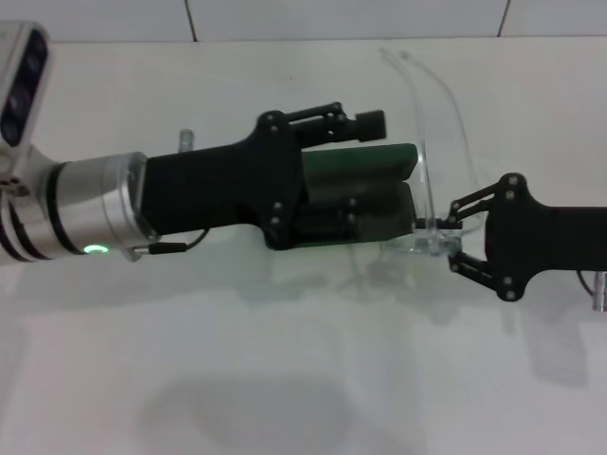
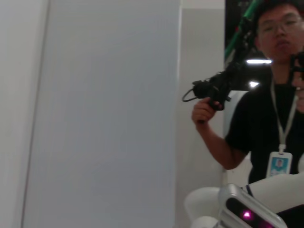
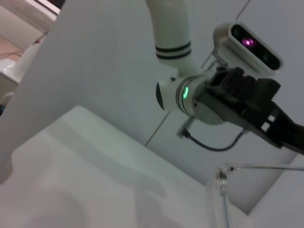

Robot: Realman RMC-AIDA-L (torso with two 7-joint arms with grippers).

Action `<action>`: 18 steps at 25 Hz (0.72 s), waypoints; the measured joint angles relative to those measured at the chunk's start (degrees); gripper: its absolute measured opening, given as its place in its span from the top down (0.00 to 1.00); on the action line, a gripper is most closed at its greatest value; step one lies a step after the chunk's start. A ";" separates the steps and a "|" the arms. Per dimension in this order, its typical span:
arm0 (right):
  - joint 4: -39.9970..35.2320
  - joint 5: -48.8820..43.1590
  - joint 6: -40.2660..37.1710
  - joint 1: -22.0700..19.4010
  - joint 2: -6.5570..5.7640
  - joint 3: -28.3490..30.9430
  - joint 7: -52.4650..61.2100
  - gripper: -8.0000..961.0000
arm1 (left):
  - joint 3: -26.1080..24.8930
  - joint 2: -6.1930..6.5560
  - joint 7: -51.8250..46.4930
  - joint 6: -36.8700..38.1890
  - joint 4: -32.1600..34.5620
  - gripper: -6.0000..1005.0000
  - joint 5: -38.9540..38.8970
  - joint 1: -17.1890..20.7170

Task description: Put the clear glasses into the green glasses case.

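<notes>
The green glasses case [image 1: 372,157] lies open at mid-table, its dark lining [image 1: 384,204] facing up. My left gripper [image 1: 375,173] reaches over it from the left and stands open. Its far finger [image 1: 368,122] sits just beyond the case's far edge, and the near one is hidden against the dark lining. The clear glasses [image 1: 424,161] stand at the case's right end, one arm curving away toward the back. My right gripper [image 1: 450,233] is shut on their near part. The right wrist view shows a clear arm of the glasses [image 3: 223,202] and the left arm [image 3: 237,102].
The white table [image 1: 285,360] runs to a tiled wall at the back. The left wrist view shows a pale wall panel [image 2: 104,114] and a person [image 2: 270,118] holding a black control handle beyond the table.
</notes>
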 joint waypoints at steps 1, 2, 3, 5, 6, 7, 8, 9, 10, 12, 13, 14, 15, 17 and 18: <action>0.14 0.27 0.02 0.12 0.02 -0.32 -0.07 0.87 | 0.01 -0.10 0.18 0.04 0.09 0.29 0.21 -0.17; 0.58 0.68 0.10 0.39 0.02 -0.88 -0.11 0.87 | 0.01 -0.34 0.42 0.14 0.10 0.29 0.31 -0.39; 1.01 0.94 0.16 0.69 0.02 -1.14 -0.14 0.87 | 0.01 -0.51 0.69 0.32 0.11 0.29 0.36 -0.57; 1.84 1.19 0.16 1.26 0.02 -1.40 -0.29 0.87 | 0.01 -0.82 1.78 0.58 0.42 0.29 0.60 -0.91; 2.21 1.28 0.11 1.56 0.02 -1.57 -0.41 0.87 | 0.01 -0.91 2.53 0.59 0.77 0.29 0.83 -1.01; 2.46 1.35 0.03 1.77 0.03 -1.80 -0.55 0.87 | 0.01 -0.95 3.06 0.55 1.09 0.29 1.19 -1.06; 2.61 1.46 0.00 2.00 0.05 -2.18 -0.70 0.87 | 0.01 -0.95 3.20 0.42 1.27 0.29 1.79 -1.22; 2.65 1.56 0.00 2.13 0.07 -2.46 -0.81 0.87 | 0.02 -0.95 3.06 0.34 1.33 0.29 2.35 -1.41; 2.66 1.80 0.01 2.20 0.10 -2.94 -0.83 0.87 | 0.01 -0.95 2.45 0.27 1.25 0.29 2.91 -1.70; 2.62 2.10 0.22 2.31 0.10 -3.70 -0.84 0.87 | 0.00 -0.94 1.03 0.22 1.06 0.29 3.52 -2.09; 2.56 2.18 0.43 2.39 0.10 -4.00 -0.85 0.87 | -0.02 -0.89 0.64 0.22 1.01 0.29 3.49 -2.09; 2.52 2.23 0.62 2.49 0.10 -4.20 -0.85 0.87 | -0.04 -0.81 0.47 0.25 1.02 0.29 3.21 -2.02; 2.54 2.25 0.72 2.63 0.07 -4.27 -0.86 0.87 | -0.05 -0.60 0.44 0.30 1.07 0.29 2.67 -1.76; 2.72 2.25 0.78 2.89 0.04 -4.30 -0.87 0.87 | -0.06 -0.34 0.39 0.35 1.20 0.29 1.93 -1.43; 2.75 2.26 0.81 2.95 0.04 -4.42 -0.89 0.87 | -0.07 -0.24 0.17 0.35 1.22 0.29 1.67 -1.27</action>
